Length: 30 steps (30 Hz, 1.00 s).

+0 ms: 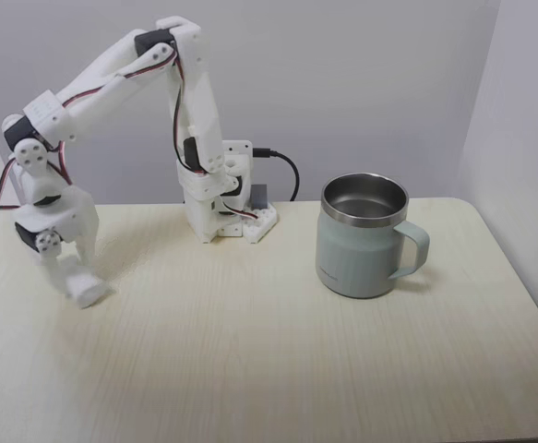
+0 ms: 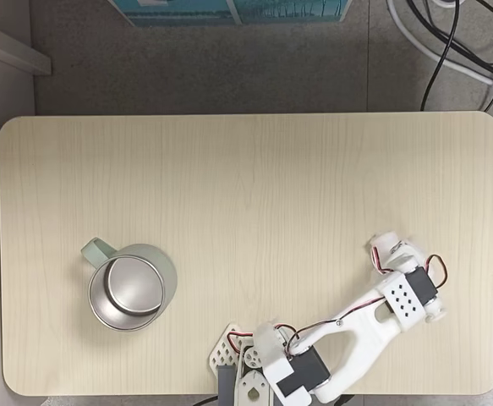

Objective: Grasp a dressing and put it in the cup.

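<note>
The dressing point(image 1: 89, 292) is seen at the lower left of the front fixed view, a small white roll lying on the counter point(image 1: 250, 351) directly under the arm's white fingers. In the top-down fixed view it appears as a small white form point(image 2: 387, 245) at the right of the frame, beyond the wrist. The roll is judged to be light, soft and compressible, with a cloth surface unlikely to slip; a hold across the middle of its round side, with moderate squeeze, would probably serve best, since a pinch at one end could deform or unroll it.

The gripper point(image 1: 75, 275) is lowered onto the roll, and its jaws appear to straddle or pinch it, but white on white hides the contact, so whether they are pressed on it or merely spread around it cannot be told.

The cup point(image 1: 364, 236) stands upright at the right of the front view, well apart from the roll, handle pointing right. Its side profile and height are given only there. From above, the cup point(image 2: 131, 288) sits at lower left, its steel interior is shown to be empty, and the span of bare counter between it and the roll is laid out. The arm's base point(image 2: 254, 372) is seen at the bottom edge.
</note>
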### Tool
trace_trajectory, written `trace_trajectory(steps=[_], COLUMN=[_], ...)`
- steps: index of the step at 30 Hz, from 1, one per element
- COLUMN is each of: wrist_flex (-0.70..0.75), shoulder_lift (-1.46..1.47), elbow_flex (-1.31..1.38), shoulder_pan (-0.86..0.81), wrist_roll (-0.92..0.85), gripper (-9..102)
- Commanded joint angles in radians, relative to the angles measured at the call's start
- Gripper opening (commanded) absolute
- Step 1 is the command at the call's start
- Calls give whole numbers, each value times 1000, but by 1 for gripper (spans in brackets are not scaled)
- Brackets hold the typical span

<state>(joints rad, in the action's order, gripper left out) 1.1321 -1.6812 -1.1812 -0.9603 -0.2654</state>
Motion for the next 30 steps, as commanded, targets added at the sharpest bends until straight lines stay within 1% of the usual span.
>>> trace_trajectory(steps=[1,5,7,12,17,22,25,30], wrist_flex=[0,28,69,238,469,690,699,687], shoulder_lift=[51,129,189,371,515,529,583,670], elbow_flex=[6,5,-12,-112,-331,-634,-703,-715], shoulder_pan=[11,14,23,78,184,350,472,769], wrist_roll=[-15,2,18,75,158,264,328,357], gripper=[1,0,0,0,1,1,1,0])
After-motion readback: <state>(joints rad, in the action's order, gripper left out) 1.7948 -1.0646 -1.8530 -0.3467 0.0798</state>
